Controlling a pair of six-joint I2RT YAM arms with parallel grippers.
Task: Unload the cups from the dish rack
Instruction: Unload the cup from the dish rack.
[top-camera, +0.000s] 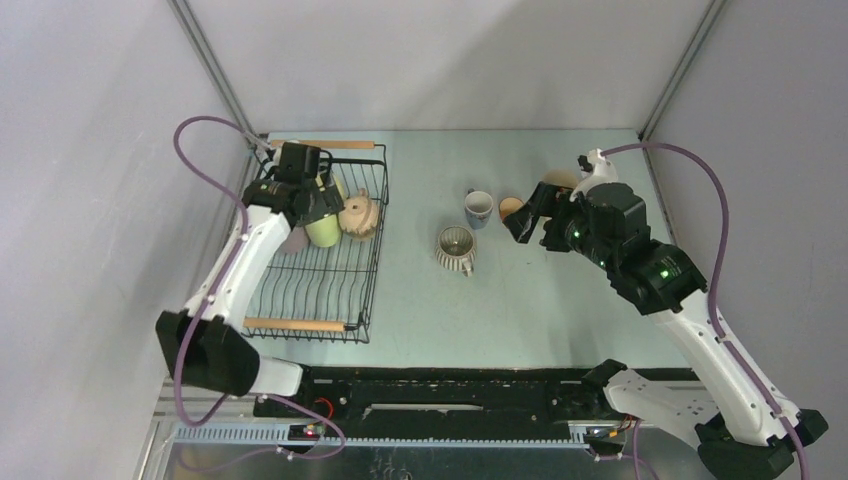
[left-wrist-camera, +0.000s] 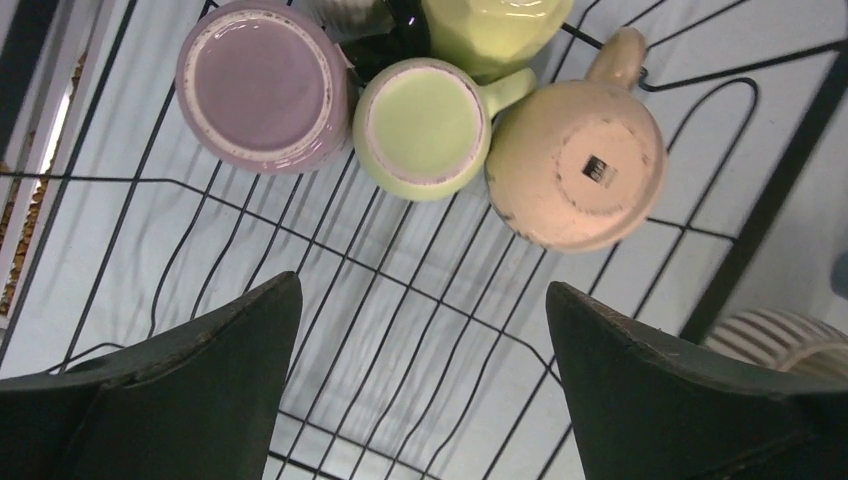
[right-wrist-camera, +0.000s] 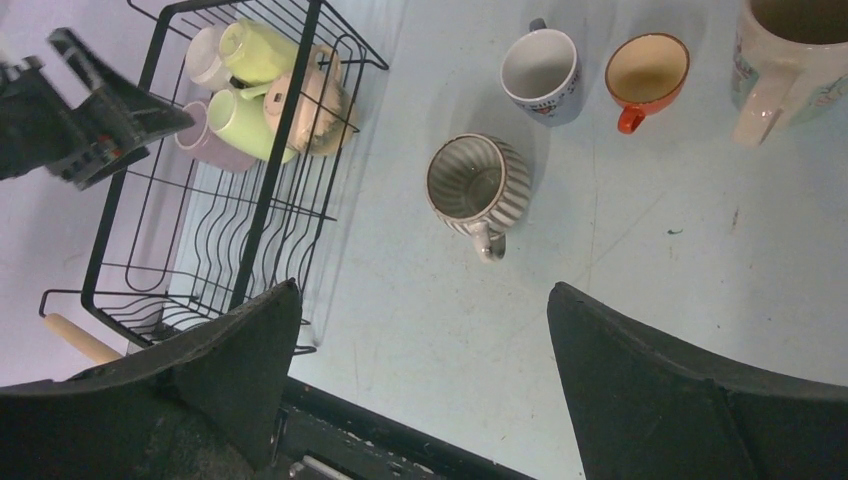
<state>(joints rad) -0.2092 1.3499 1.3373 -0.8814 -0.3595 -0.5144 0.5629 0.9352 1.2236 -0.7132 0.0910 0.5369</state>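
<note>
Left wrist view: the left claw (left-wrist-camera: 422, 290) is hanging wide open above the dish rack (left-wrist-camera: 772, 185), where a lilac cup (left-wrist-camera: 262, 85), a green cup (left-wrist-camera: 425, 125) and a tan cup (left-wrist-camera: 575, 165) are crowding together upside down. The danger: a finger sliding between them, knocking a neighbour or snagging wire. The right claw (right-wrist-camera: 420, 290) is gaping empty over the surface (right-wrist-camera: 650, 260), near a ribbed cup (right-wrist-camera: 478, 183) already unloaded.

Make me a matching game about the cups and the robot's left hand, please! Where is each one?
Things:
1. purple cup
2. orange cup
3. striped cup
4. left gripper

Places:
A. open, above the dish rack
B. on the table, nearest its near edge
C. upside down in the dish rack
D. between the blue cup and the big mug

Pairs: 1-C, 2-D, 3-B, 4-A
</note>
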